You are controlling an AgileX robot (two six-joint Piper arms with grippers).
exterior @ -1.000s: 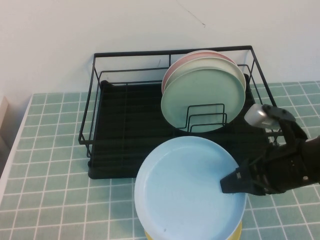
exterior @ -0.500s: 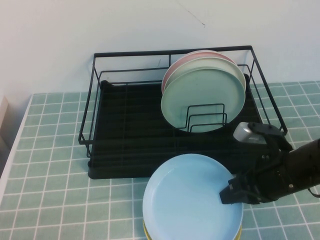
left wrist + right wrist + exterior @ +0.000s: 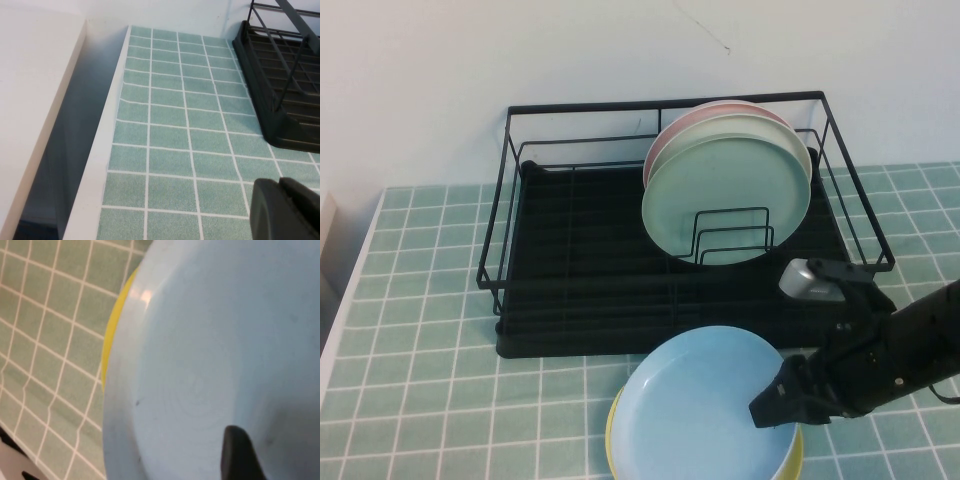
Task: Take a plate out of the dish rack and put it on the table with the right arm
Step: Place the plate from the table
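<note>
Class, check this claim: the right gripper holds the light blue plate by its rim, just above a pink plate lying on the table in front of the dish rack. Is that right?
Not quite. In the high view, the right gripper is letting go of the light blue plate on a yellow plate, not a pink one, on the table before the dish rack. The left gripper hovers over bare tiles.

Left hand (image 3: pixel 286 209) above tiled table (image 3: pixel 185 130), dish rack (image 3: pixel 280 80) nearby

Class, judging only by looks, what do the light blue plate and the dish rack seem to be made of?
The plate, being released by the right end effector onto a yellow plate: probably plastic or melamine, smooth with a soft sheen. The dish rack: black coated metal wire, thin rigid rods. The left end effector sits over bare tiles.
</note>
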